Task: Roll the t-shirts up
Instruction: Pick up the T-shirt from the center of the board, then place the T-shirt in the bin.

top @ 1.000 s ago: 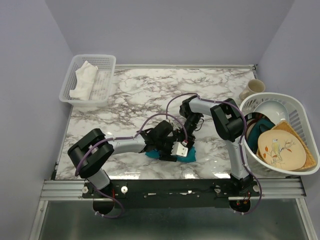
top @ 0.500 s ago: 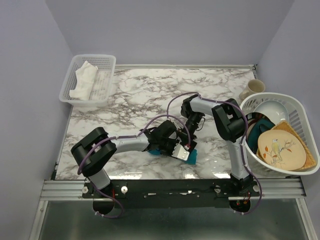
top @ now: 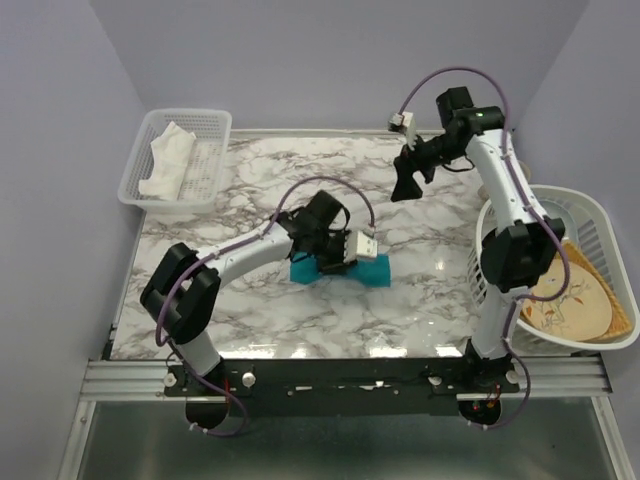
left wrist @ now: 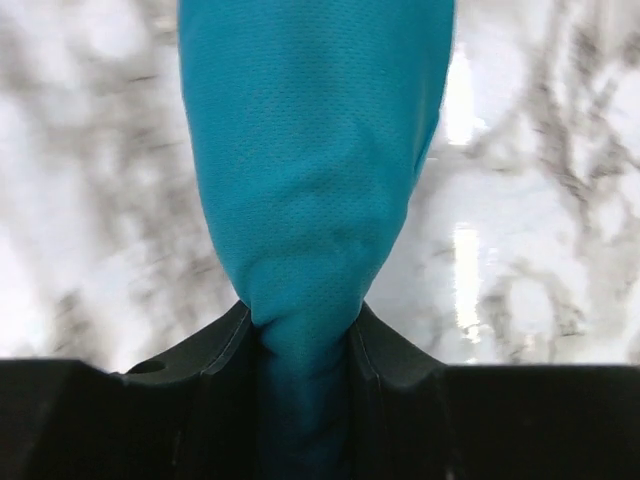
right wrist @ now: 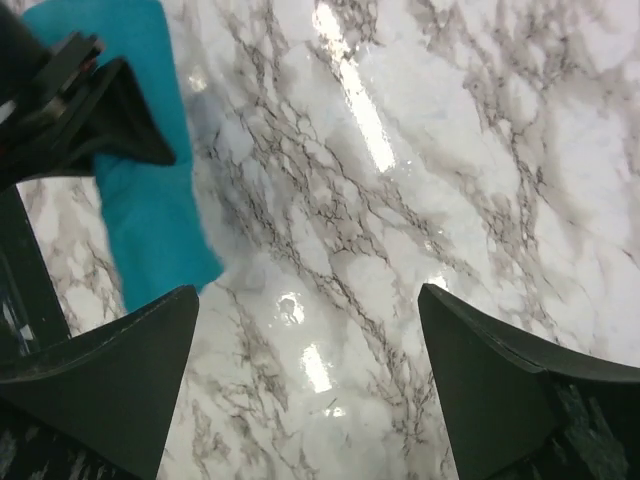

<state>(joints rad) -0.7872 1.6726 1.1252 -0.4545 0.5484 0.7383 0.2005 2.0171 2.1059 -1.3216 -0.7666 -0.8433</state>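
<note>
The left gripper [left wrist: 300, 322] is clamped around the middle of the t-shirt [left wrist: 310, 150], a narrow teal bundle held up above the middle of the glossy veined-marble table [top: 300, 170]. We see its fine mesh knit only from the left wrist. The right gripper [top: 405, 185] hangs above the table's far right, jaws wide apart.

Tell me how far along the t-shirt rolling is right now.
Done: the teal t-shirt is a compact roll, held up above the marble table. In hand: the left gripper is shut on the middle of it, while the right gripper hangs open, clear of it, over the table's far right. Left: release the roll; whether it holds its shape once let go I cannot tell.
</note>
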